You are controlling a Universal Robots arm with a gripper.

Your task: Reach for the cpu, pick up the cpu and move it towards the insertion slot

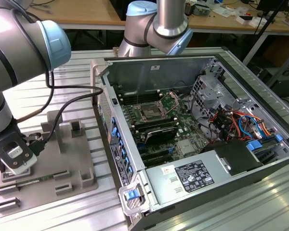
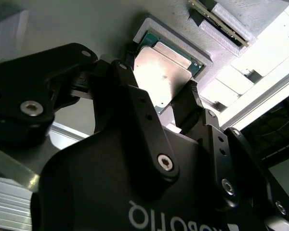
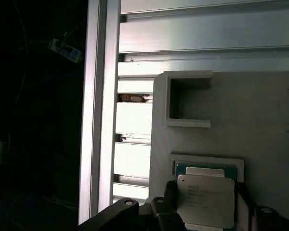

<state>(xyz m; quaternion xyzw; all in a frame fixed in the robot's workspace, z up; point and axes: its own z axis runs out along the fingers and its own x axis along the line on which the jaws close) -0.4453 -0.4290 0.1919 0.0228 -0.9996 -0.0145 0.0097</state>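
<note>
The cpu [image 2: 164,74] [image 3: 205,199], a flat silvery square chip with a green rim, lies in a square recess of the grey tray [image 1: 72,163] [image 3: 260,120]. In both wrist views my gripper [image 2: 160,79] [image 3: 205,208] has one black finger against each of two opposite edges of the chip, shut on it. The chip sits at the level of the recess, turned slightly against its frame. In the exterior view the gripper [image 1: 14,161] hangs low over the tray's left edge at the exterior view's left. The insertion slot [image 1: 149,113] is the silver-framed socket on the board inside the open computer case.
The open computer case [image 1: 197,130] fills the exterior view's right, with its raised side wall [image 1: 113,139] between tray and board. A black cable [image 1: 62,108] loops from my wrist. A second arm [image 1: 159,24] stands behind the case. A memory module [image 2: 216,19] lies in the tray.
</note>
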